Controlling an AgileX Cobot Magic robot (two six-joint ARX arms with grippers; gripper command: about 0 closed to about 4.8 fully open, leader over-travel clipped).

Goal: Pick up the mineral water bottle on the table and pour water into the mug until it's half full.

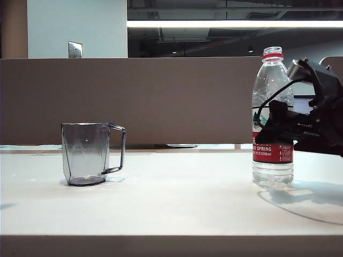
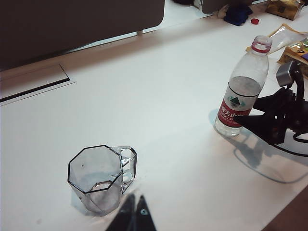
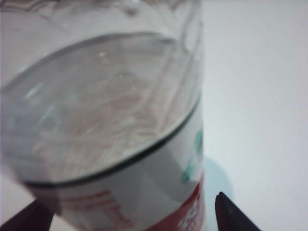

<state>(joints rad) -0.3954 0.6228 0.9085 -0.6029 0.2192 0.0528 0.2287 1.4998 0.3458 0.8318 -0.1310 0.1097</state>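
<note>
The smooth white counter [image 1: 161,203] has the tall clear plastic mineral water bottle [image 1: 272,123] standing upright near its right end, long axis vertical, uncapped neck with the red ring pointing straight up. Well apart on the left sits the short smoky-grey faceted mug [image 1: 86,154], upright, its thin angular handle facing the bottle. The right gripper [image 3: 130,211] comes in level with its jaws spread wide either side of the bottle's label, while the left gripper [image 2: 134,211] hangs well back from and above the mug, jaws looking pressed together.

Mug [image 1: 86,154] left, mineral water bottle [image 1: 272,118] right, on table [image 1: 177,203].
</note>
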